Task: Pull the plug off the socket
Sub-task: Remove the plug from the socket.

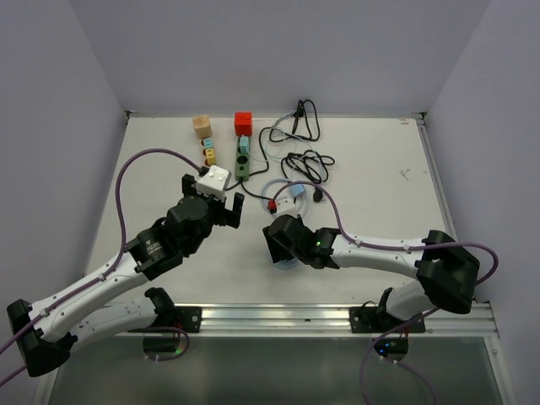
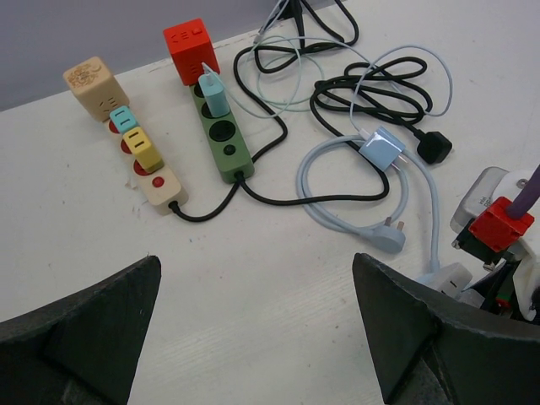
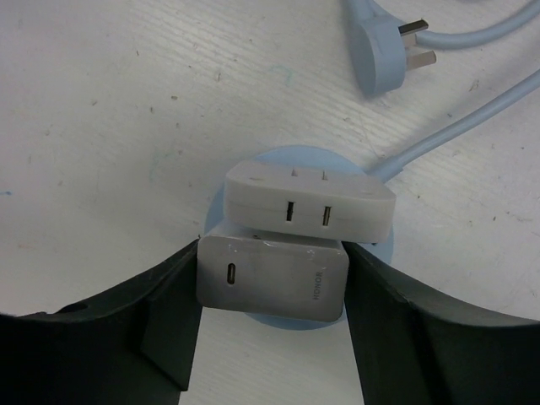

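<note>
In the right wrist view a white charger plug (image 3: 272, 283) sits in a round light-blue socket (image 3: 291, 157) on the table. My right gripper (image 3: 272, 247) is shut on it, one dark finger against each side. A second white adapter (image 3: 308, 199) with two ports sits in the same socket just beyond. From above, the right gripper (image 1: 283, 245) covers the plug, and a sliver of the socket (image 1: 287, 264) shows. My left gripper (image 2: 256, 261) hangs open over bare table with nothing between its fingers (image 2: 101, 312). In the top view the left gripper (image 1: 213, 196) is left of the right one.
A green power strip (image 2: 221, 126) with a teal plug, a red cube (image 2: 191, 49), a beige strip (image 2: 139, 152) with small plugs and a wooden cube (image 2: 94, 84) lie at the back. Black cables (image 2: 371, 97) and a light-blue cable's plug (image 2: 384, 238) lie behind the socket.
</note>
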Action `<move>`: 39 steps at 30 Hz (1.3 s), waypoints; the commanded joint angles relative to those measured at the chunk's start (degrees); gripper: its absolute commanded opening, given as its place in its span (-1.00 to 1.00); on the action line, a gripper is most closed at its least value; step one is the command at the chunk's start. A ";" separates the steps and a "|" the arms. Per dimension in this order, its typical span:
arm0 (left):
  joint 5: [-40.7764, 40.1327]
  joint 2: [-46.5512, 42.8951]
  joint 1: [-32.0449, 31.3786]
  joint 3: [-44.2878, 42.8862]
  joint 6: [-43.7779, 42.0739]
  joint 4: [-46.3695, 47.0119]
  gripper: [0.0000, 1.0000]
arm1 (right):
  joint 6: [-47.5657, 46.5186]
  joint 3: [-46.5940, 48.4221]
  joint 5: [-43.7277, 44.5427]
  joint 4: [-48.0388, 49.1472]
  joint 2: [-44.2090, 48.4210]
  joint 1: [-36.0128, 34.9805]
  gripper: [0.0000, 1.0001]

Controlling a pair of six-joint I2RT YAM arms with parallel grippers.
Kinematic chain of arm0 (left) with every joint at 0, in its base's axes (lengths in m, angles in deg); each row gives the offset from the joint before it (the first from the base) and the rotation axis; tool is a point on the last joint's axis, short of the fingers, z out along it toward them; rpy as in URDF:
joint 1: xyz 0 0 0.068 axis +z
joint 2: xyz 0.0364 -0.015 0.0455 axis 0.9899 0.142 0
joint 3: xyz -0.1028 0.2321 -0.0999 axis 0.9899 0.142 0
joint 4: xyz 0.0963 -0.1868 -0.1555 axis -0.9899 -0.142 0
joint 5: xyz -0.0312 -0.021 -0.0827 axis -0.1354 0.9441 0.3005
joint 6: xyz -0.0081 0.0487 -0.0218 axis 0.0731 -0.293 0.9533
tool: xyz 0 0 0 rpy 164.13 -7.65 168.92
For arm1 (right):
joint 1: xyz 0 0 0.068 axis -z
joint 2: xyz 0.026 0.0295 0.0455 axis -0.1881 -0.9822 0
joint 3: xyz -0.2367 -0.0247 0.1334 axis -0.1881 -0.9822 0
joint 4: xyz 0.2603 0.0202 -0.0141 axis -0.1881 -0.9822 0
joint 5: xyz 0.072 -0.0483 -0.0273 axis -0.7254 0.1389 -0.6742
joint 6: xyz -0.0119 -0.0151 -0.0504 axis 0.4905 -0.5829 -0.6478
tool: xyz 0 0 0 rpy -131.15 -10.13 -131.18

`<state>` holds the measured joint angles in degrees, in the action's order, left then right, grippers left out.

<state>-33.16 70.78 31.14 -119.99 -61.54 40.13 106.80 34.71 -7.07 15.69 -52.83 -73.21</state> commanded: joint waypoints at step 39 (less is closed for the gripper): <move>31.05 -4.62 -0.10 35.23 30.62 38.66 -0.22 | 6.24 -7.14 -6.15 8.90 10.85 7.00 -1.00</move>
<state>-4.20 64.90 31.18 -84.85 -32.34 67.32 111.70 26.88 -12.06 19.20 -41.90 -66.37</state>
